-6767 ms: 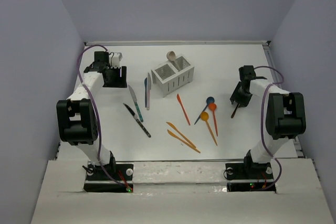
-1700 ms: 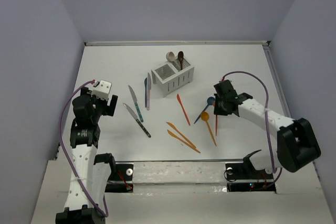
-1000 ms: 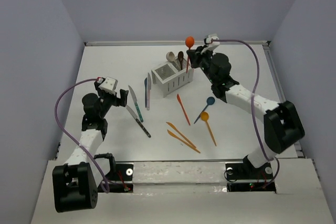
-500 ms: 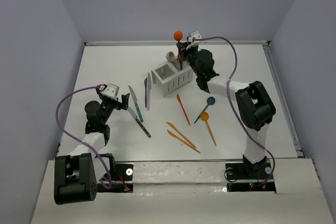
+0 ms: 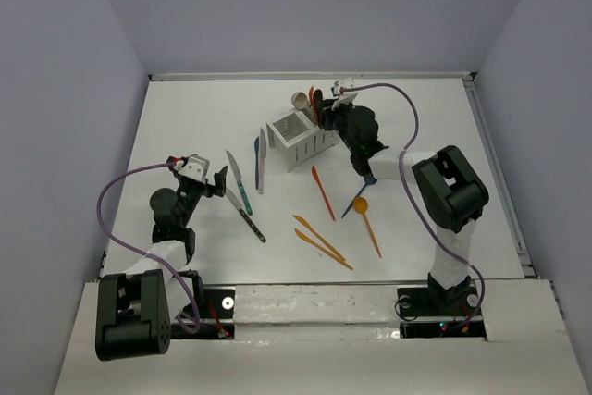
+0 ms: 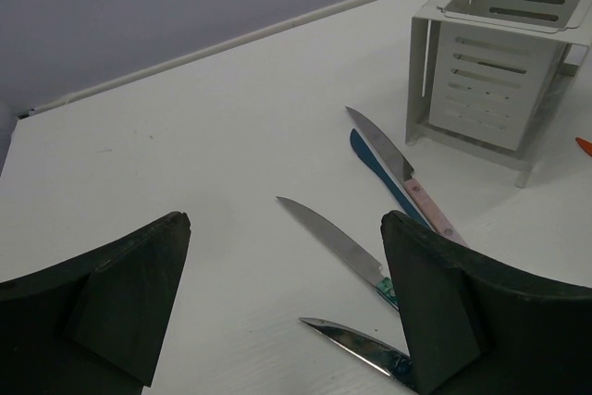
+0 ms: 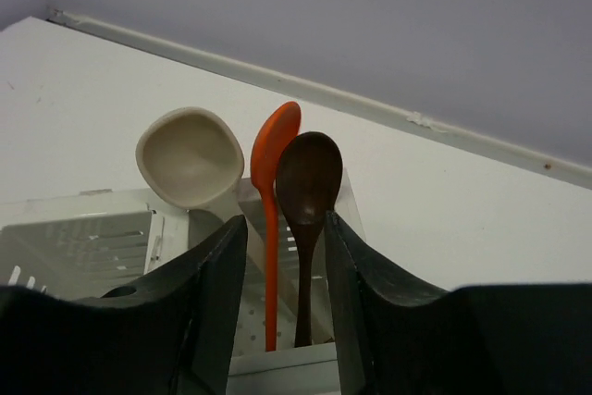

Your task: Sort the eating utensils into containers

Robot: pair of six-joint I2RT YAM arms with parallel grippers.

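The white slotted caddy (image 5: 298, 139) stands at mid table. Its far compartment holds a beige spoon (image 7: 190, 154), an orange spoon (image 7: 271, 228) and a dark spoon (image 7: 308, 182), all upright. My right gripper (image 5: 326, 117) is open just above that compartment; in the right wrist view (image 7: 282, 307) the orange and dark handles stand between its fingers, touching neither. My left gripper (image 5: 218, 182) is open and empty, well above the table beside the knives. In the left wrist view (image 6: 287, 312) a teal-handled knife (image 6: 333, 242) and a black-handled knife's blade (image 6: 356, 344) lie between its fingers.
A blue knife (image 5: 257, 156) and a beige-handled knife (image 5: 263, 162) lie left of the caddy. An orange knife (image 5: 323, 191), two more orange knives (image 5: 319, 240), an orange spoon (image 5: 365, 219) and a blue spoon (image 5: 354, 204) lie in front. Walls enclose the table.
My right gripper lowered the orange spoon from above the caddy into the far compartment and let it go. My left gripper edged nearer the knives and stayed open.
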